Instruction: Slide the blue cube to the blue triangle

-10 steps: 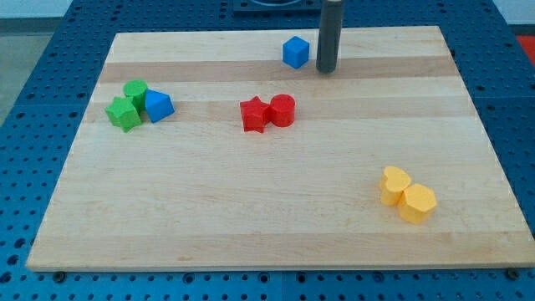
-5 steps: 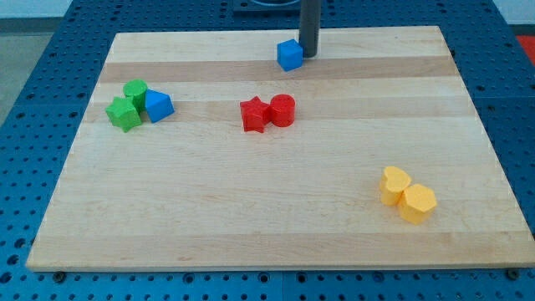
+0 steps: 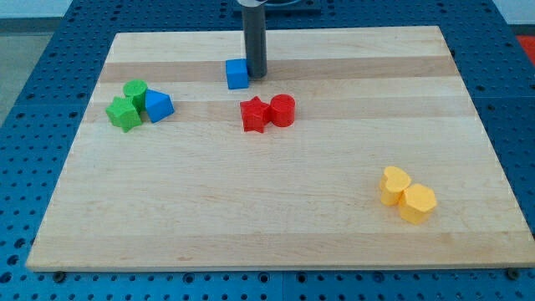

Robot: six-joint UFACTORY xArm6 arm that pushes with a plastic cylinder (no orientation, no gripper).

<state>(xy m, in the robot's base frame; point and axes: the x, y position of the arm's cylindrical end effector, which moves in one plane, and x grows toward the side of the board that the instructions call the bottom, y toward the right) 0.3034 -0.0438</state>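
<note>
Blue cube [image 3: 237, 73] against my tip [image 3: 255, 76]; two blues, greens, reds, yellows; no hand visible.

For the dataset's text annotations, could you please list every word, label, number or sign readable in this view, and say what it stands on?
None: no readable text appears anywhere in this view.
The blue cube, blue triangle, green, red and yellow blocks have plain faces.
The wooden board, my tip beside the cube's right, and the blue perforated table carry no markings.

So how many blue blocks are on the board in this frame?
2. The blue cube sits near the view's top centre, my tip touching its right side; the blue triangle sits at the left beside two green blocks. None appear hidden.
</note>
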